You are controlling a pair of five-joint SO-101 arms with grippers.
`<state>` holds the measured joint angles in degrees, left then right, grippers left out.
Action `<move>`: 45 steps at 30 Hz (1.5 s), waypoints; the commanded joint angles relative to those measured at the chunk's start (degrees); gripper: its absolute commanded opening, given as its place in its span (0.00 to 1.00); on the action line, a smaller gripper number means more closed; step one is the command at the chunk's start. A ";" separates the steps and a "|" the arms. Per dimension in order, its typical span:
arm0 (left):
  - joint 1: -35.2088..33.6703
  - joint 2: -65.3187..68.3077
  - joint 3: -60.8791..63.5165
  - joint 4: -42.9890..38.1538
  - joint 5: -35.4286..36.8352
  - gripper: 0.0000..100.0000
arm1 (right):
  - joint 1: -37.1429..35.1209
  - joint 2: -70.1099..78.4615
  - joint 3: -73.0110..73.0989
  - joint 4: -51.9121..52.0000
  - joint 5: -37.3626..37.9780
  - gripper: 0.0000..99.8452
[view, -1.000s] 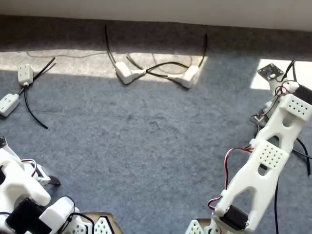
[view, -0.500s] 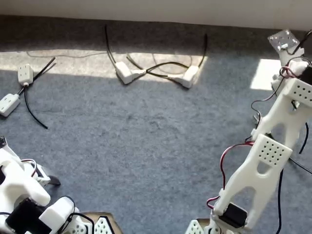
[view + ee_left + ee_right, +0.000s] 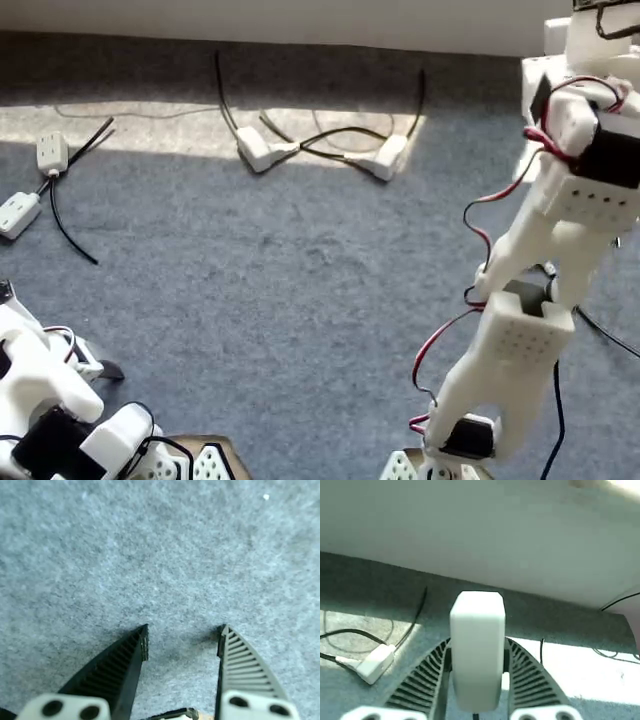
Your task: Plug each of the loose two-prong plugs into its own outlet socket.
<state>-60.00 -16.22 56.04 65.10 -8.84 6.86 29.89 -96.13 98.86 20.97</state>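
Note:
My right gripper [image 3: 477,649] is shut on a white outlet block, held upright off the carpet with a thin black cord under it. The right arm [image 3: 560,210] rises tall at the right side of the high view, up to its top edge. A white outlet block [image 3: 388,157] and a second white piece [image 3: 255,150] lie at the back middle with black cords crossing; the nearer one [image 3: 374,662] lies well off from the held block. Two more white pieces [image 3: 52,152] [image 3: 18,213] lie at the far left. My left gripper [image 3: 183,641] is open just above bare carpet.
Grey carpet [image 3: 300,300] covers the floor, with a sunlit strip along the back and a pale wall [image 3: 470,530] behind it. The left arm [image 3: 40,400] sits folded at the front left corner. Black cords trail near the far-left pieces and beside the right arm's base.
The right arm has lifted and swung up toward the back wall, its upper part now reaching the top edge of the high view. The left arm has not moved.

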 commanded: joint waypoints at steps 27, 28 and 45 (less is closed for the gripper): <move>0.04 -0.75 -0.13 -1.32 0.26 0.22 | -45.05 -68.53 136.66 -35.38 -10.90 0.06; 0.13 -0.75 -0.04 -1.32 0.26 0.22 | -46.81 -68.53 140.53 -38.64 -10.90 0.06; 0.31 -0.75 -0.04 -1.32 0.26 0.22 | -46.64 -37.67 141.32 -59.56 -13.36 0.16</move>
<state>-60.00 -16.22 56.13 64.92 -8.84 -43.08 -18.29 54.02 39.69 9.54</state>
